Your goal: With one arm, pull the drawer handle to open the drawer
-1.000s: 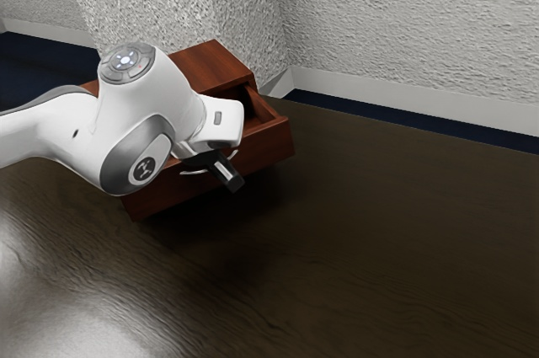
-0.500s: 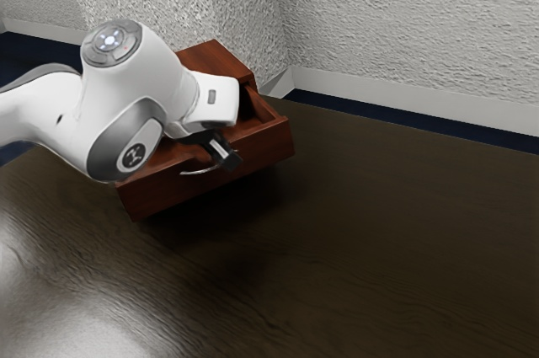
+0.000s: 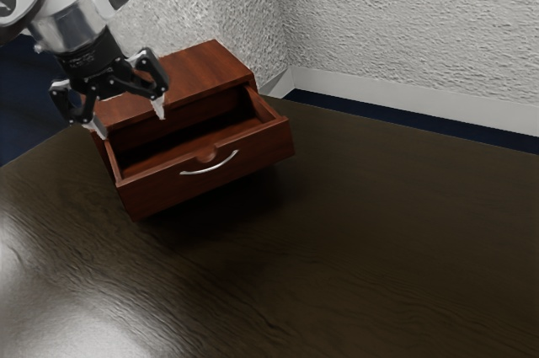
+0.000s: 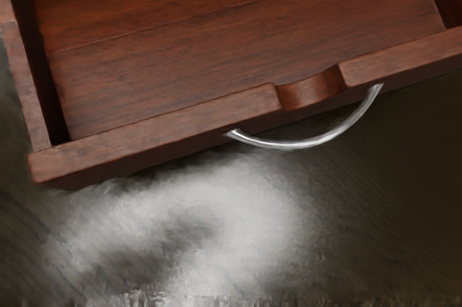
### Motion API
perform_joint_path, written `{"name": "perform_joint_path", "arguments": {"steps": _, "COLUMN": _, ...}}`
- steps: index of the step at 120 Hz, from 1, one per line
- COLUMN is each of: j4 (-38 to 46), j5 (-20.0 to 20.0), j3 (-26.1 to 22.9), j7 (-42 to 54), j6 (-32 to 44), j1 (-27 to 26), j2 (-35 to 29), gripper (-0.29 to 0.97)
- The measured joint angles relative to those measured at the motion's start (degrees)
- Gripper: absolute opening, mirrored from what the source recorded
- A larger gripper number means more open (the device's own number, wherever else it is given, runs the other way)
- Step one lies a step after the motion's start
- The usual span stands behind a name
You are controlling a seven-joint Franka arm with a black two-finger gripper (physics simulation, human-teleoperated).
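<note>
Two black fingers [image 3: 154,82] stand apart, gripping nothing, above the left end of the reddish-brown wooden cabinet [image 3: 198,67]. Its drawer [image 3: 160,188] juts out on the near side, curved silver handle [image 3: 209,166] free. Descending carelessly could strike the cabinet and shove it across the dark table [image 3: 379,248].

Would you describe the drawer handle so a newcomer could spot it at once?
On the dark table, by the wall corner, stands a small reddish-brown cabinet with its drawer pulled out. On the drawer's front, under a half-round notch, sits the handle: a thin curved silver bar, the only metal on it.
</note>
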State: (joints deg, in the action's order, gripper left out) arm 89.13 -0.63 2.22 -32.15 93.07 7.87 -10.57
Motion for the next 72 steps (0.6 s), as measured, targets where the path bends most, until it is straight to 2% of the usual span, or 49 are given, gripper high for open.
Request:
{"name": "perform_joint_path", "arguments": {"steps": 26, "j4": 4.7, "j5": -0.17, "j3": 1.9, "j7": -17.25, "j6": -7.39, "j1": -0.02, "j2": -0.36, "gripper": 0.67}}
{"name": "perform_joint_path", "arguments": {"steps": 72, "j4": 5.26, "j5": 0.09, "j3": 1.91, "j7": -36.03, "j6": -10.07, "j1": -0.18, "j2": -0.79, "gripper": 0.68}}
